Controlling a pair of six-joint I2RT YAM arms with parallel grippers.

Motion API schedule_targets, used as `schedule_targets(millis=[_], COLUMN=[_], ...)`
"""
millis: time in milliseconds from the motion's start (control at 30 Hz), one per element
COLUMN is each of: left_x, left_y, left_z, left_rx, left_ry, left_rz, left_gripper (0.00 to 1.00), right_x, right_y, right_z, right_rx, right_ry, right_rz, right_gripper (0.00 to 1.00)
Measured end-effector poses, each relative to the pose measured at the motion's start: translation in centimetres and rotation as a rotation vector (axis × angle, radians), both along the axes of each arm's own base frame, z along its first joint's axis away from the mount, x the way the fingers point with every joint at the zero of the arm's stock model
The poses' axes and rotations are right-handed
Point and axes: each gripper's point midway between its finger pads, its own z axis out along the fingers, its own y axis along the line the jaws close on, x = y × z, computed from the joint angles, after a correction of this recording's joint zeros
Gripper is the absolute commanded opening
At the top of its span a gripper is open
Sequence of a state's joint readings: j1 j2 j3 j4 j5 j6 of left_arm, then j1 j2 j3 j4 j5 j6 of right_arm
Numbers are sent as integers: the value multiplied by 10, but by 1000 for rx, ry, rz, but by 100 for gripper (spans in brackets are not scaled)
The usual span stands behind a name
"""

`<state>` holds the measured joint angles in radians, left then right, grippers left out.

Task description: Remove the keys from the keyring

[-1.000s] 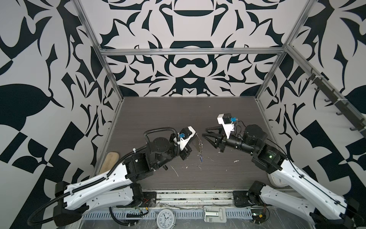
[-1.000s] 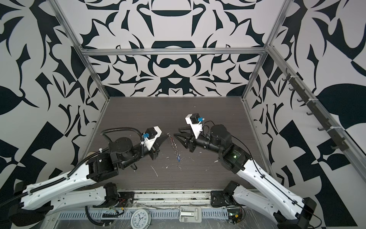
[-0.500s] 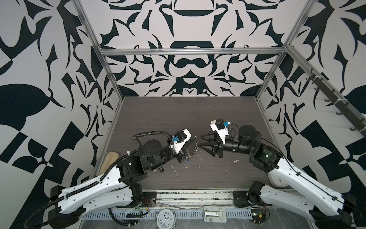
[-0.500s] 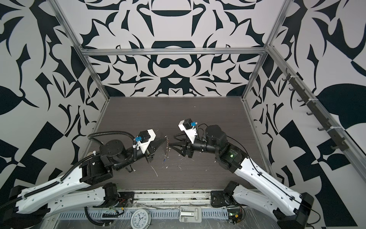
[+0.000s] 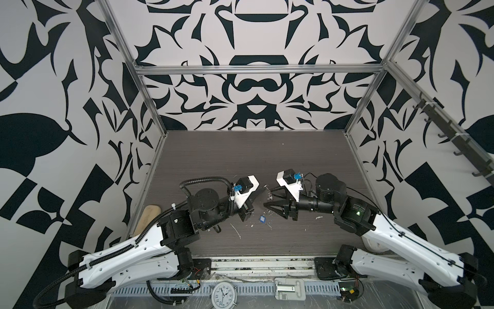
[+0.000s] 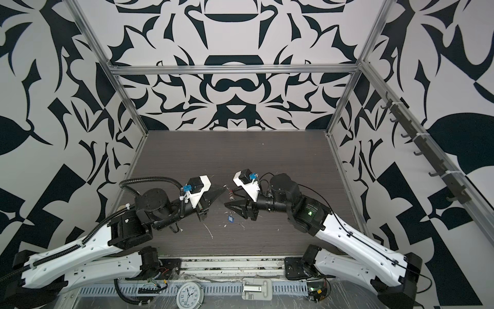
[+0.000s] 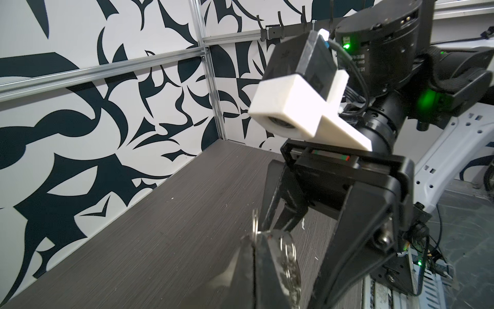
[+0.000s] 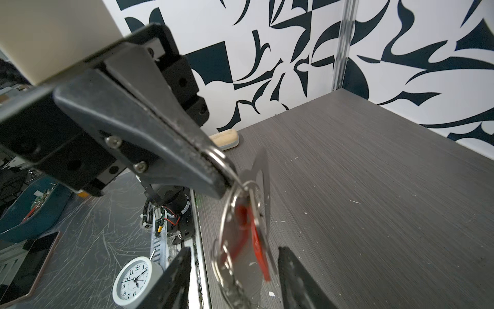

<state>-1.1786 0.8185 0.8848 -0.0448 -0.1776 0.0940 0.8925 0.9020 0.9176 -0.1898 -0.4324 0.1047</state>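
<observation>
- My left hand point(image 8: 219, 171) is clenched on one of the small rings point(image 8: 227, 211) along the edge of the keyring point(image 8: 264, 171). The plate hangs in the air above the counter point(image 5: 240, 160), between my two hands.
- The red-tagged key point(image 8: 254, 232) dangles in the bunch under that grip. The blue-tagged key point(image 5: 262, 219) hangs in the air just below the hands and looks to be on the keyring still.
- My right hand point(image 8: 234, 251) is released and grips nothing. Its fingers stand apart on either side of the hanging red-tagged key, and I cannot tell whether one brushes it.
- I judge the step in hand to be taking hold of the red-tagged key.
- To do it well, I should close squarely on the flat faces of its tag or on the key near its own ring, never on the plate.
- The bunch hangs loose and partly edge-on to me, so it may swing or twist. I would let it settle before closing.
- The left hand is the anchor, so its grip must not slacken. I would work the key round its ring rather than tug straight away.
- Both forearms are held well above the counter, and the hands point at each other nearly tip to tip near the front middle.
- My right wrist is rolled so that its fingers open across the hanging bunch.
</observation>
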Motion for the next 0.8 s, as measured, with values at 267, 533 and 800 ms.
schedule_targets(millis=[267, 533, 800], left_x=[-2, -13, -36], left_y=[2, 3, 9], left_z=[1, -4, -2], left_rx=[-4, 17, 17], left_ry=[-1, 11, 17], left_rz=[-3, -64, -174], left_gripper=[0, 0, 0], right_x=[-6, -3, -15], right_y=[-13, -26, -10], right_z=[21, 38, 30], right_rx=[41, 82, 78], right_ry=[-56, -115, -62], right_rz=[-23, -85, 32], right_gripper=[53, 47, 51])
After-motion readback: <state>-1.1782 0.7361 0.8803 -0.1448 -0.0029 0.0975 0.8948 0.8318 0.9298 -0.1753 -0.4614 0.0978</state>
